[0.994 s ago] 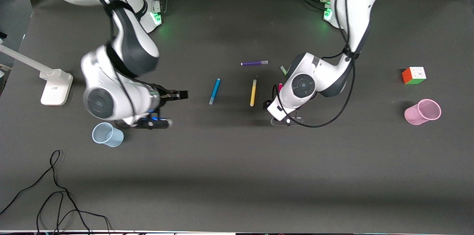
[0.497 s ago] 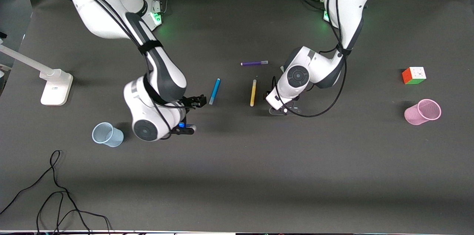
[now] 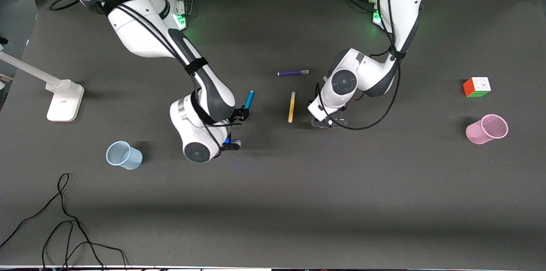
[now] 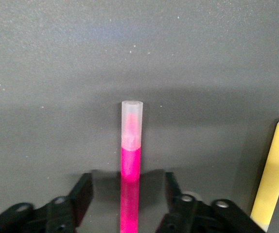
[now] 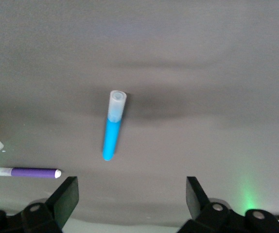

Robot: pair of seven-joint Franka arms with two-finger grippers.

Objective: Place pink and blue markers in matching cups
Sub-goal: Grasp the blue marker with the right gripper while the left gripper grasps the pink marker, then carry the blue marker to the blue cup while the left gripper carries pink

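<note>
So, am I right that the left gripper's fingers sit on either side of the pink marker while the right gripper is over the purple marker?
Not quite: the right gripper is over the blue marker, as the right wrist view shows; the purple marker lies off to one side. The rest holds: the left gripper has its fingers either side of the pink marker.

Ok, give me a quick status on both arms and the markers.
Left gripper astride the pink marker, fingers off it. Right gripper open over the blue marker. Both cups empty: blue cup, pink cup. Yellow marker lies beside pink.
</note>
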